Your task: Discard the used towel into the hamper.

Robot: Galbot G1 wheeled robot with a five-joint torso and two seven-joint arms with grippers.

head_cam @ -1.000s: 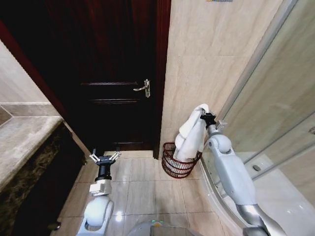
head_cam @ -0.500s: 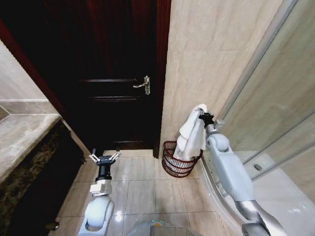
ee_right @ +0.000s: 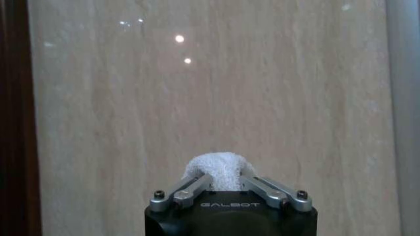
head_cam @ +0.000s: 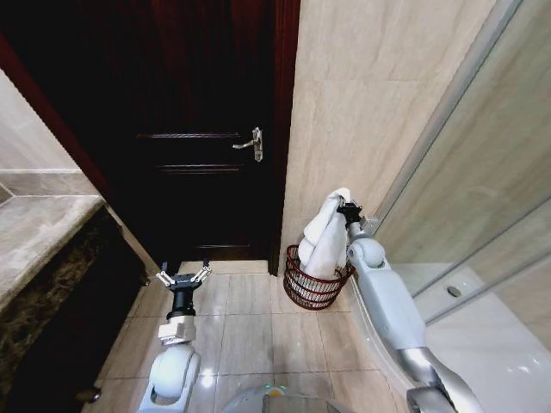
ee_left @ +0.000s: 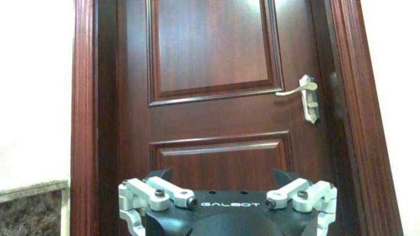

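Note:
A white towel [head_cam: 325,234] hangs from my right gripper [head_cam: 343,206], which is shut on its top fold. Its lower end drops into the hamper [head_cam: 312,288], a small round reddish-brown ribbed basket on the floor by the beige wall. In the right wrist view the towel [ee_right: 219,168] bulges out between the closed fingers, facing the wall. My left gripper [head_cam: 182,277] is held low over the floor tiles in front of the dark door, fingers open and holding nothing; the left wrist view shows the same gripper [ee_left: 227,196].
A dark wooden door [head_cam: 198,129] with a metal handle [head_cam: 250,144] stands behind the left arm. A stone counter [head_cam: 39,232] runs along the left. A glass shower screen [head_cam: 482,172] and its curved base [head_cam: 465,292] close off the right.
My right gripper has lowered and shifted left with the towel, so more of the towel now sits inside the hamper. The camera has shifted slightly. The left arm is unmoved.

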